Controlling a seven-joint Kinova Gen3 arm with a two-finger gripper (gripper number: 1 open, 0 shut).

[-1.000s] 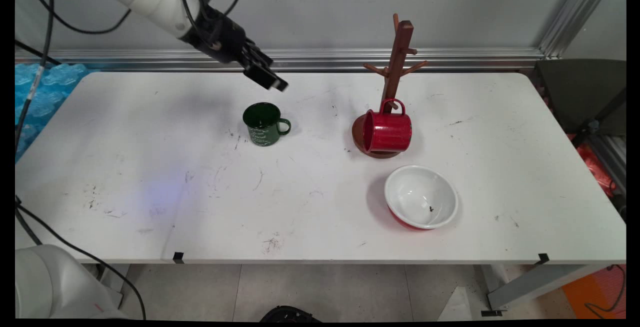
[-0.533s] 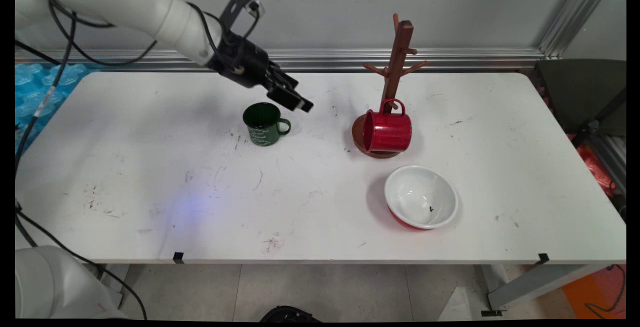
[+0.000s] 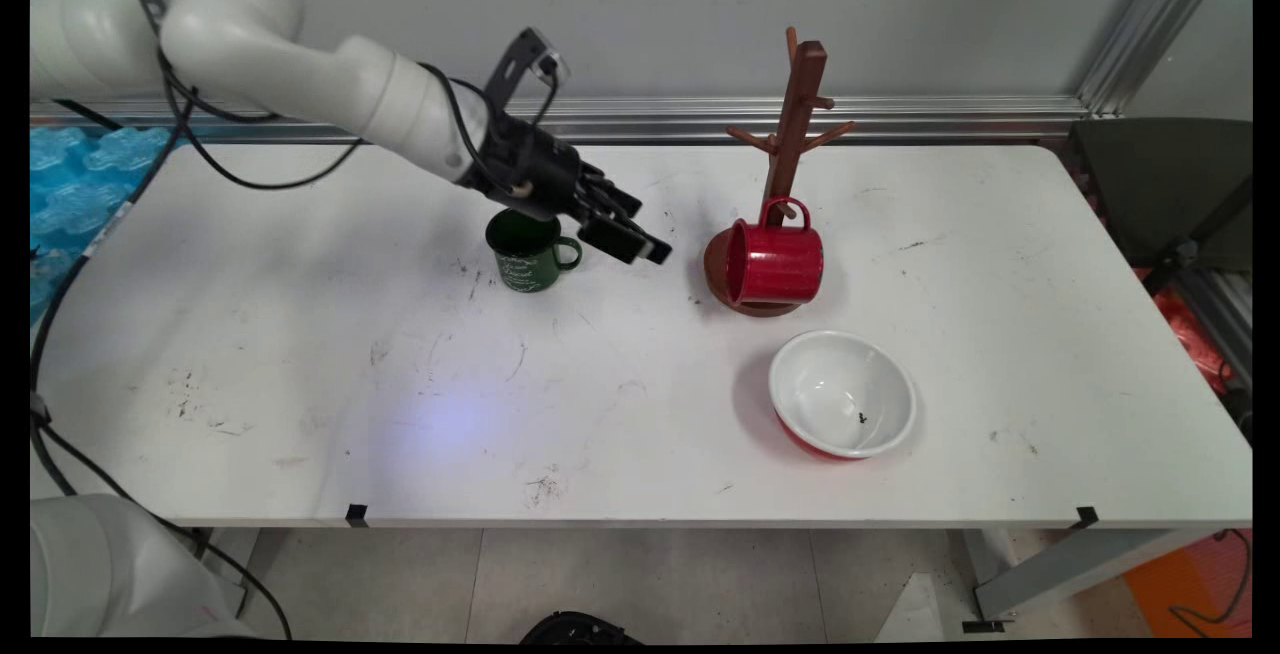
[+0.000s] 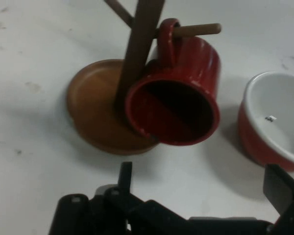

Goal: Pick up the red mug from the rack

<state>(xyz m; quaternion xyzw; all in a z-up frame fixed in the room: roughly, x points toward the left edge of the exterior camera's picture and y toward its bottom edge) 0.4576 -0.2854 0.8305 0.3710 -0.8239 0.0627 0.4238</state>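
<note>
gripper (image 3: pixel 640 242) wide open, empty, just past green mug (image 3: pixel 527 252) | red mug (image 4: pixel 179 93) nearest ahead, hangs by handle on wooden mug tree (image 3: pixel 787 159) peg, mouth toward hand | looks like enamelled metal: light, rigid, slick; rim wall offers hold | red-and-white bowl (image 3: pixel 842 393) nearby

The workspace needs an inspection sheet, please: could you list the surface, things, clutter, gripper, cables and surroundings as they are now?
Surface: white table, scuffed with dark marks.
Things: green mug upright, handle to the picture's right; red mug hanging by its handle on a peg of the wooden mug tree, mouth toward the gripper; bowl, white inside, red outside, in front of the tree.
Clutter: nothing seen.
Gripper: gripper open, holding nothing, above the table beside the green mug's handle, facing the red mug.
Cables: black cables hanging from the arm.
Surroundings: grey wall behind; blue bubble wrap at left.
</note>
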